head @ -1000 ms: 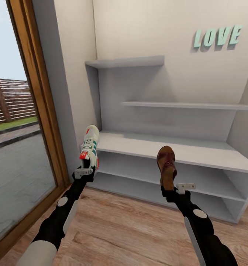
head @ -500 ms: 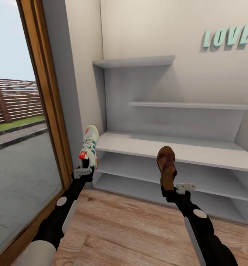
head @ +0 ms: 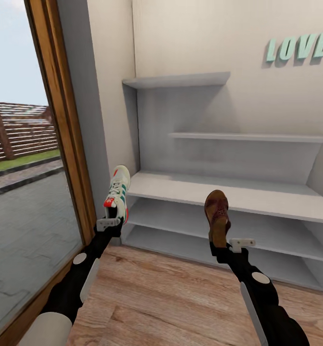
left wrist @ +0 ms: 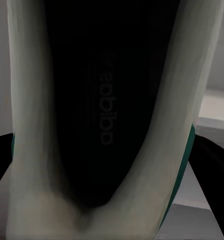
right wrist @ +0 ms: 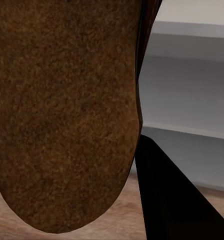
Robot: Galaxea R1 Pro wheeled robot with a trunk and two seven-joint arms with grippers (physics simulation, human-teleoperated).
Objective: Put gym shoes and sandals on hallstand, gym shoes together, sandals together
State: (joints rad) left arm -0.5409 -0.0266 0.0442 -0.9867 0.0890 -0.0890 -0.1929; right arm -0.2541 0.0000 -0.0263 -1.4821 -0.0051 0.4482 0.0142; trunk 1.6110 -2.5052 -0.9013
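The left gripper (head: 110, 223) is clamping the heel of a gym shoe (head: 117, 192), holding it toe-up above the corridor floor (head: 171, 298), just off the left end of the hallstand (head: 238, 197); in the left wrist view the gym shoe's dark inside (left wrist: 99, 100) is facing the camera. The right gripper (head: 226, 246) is gripping a sandal (head: 217, 214) by its heel, also toe-up, in front of the hallstand's open shelves near its middle; its brown sole (right wrist: 62, 110) is showing close up in the right wrist view. A wood-framed glass door (head: 60, 120) is standing left of the hallstand, and teal LOVE letters (head: 298, 47) are hanging on the wall above it.
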